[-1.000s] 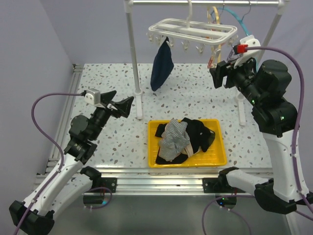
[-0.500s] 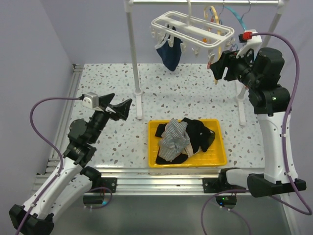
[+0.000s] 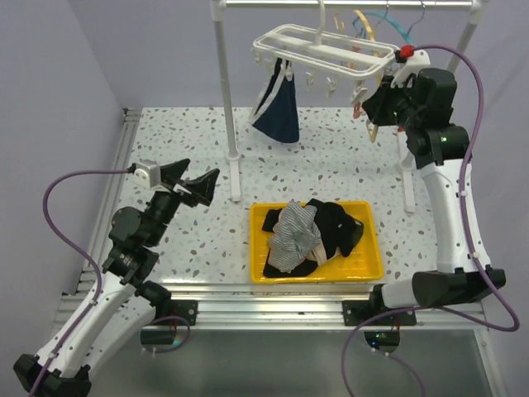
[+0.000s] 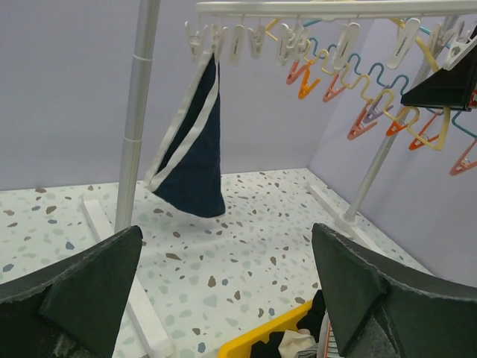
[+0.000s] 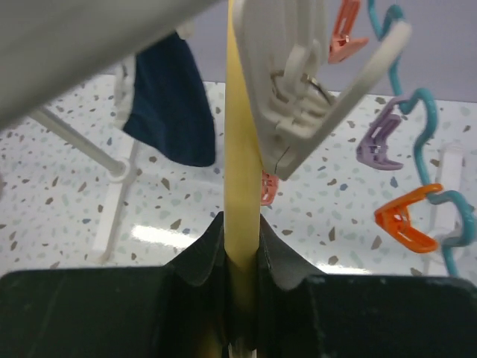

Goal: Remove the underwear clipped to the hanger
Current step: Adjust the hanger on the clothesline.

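While right hand (image 5: 242, 242) pinches yellow strip (image 5: 240, 149), navy underwear (image 5: 170, 112) partly hidden

1 underwear piece (image 3: 278, 113) under the hanger (image 3: 326, 48), behind the tray (image 3: 370, 258)

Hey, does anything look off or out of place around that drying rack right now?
Yes. The right gripper is shut on a yellow hanger strip, not on any cloth. The navy underwear hangs well away from it, clipped near the other end of the white clip hanger.
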You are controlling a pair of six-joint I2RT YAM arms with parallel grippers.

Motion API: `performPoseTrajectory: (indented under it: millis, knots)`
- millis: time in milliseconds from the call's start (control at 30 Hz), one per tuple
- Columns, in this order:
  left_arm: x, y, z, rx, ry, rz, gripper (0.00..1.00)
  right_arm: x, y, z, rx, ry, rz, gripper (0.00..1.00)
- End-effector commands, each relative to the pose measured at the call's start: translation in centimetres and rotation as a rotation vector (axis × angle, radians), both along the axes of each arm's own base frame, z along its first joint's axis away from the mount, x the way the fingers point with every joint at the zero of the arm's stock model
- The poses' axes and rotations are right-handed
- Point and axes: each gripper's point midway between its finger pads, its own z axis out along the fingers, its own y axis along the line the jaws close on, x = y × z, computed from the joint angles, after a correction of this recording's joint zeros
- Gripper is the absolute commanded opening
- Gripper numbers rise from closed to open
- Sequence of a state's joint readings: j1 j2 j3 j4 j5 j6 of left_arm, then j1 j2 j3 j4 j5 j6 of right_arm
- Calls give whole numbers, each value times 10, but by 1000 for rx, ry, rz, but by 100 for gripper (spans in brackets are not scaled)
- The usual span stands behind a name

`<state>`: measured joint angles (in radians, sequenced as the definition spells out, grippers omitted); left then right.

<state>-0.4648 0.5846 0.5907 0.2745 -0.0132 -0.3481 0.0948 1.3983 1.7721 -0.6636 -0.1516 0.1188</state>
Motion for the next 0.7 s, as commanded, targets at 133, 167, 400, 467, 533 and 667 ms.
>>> performPoseTrajectory:
  millis: [133,167,400,467,533,667]
  knots:
    - [1,4,-5,-16,11,16,100,-2,-53,37,15,-120,-151,0]
    - [2,3,-5,-16,13,14,100,-2,-65,37,17,-121,-180,0]
    - [5,1,-1,-21,8,8,100,-5,-102,37,-4,-139,-222,0]
    - [5,0,-2,-20,9,7,100,-6,-112,38,-15,-145,-241,0]
    - [5,0,-3,-21,13,6,100,-5,-122,41,-23,-154,-262,0]
    - [4,1,-3,-27,14,8,100,-3,-137,41,-22,-157,-278,0]
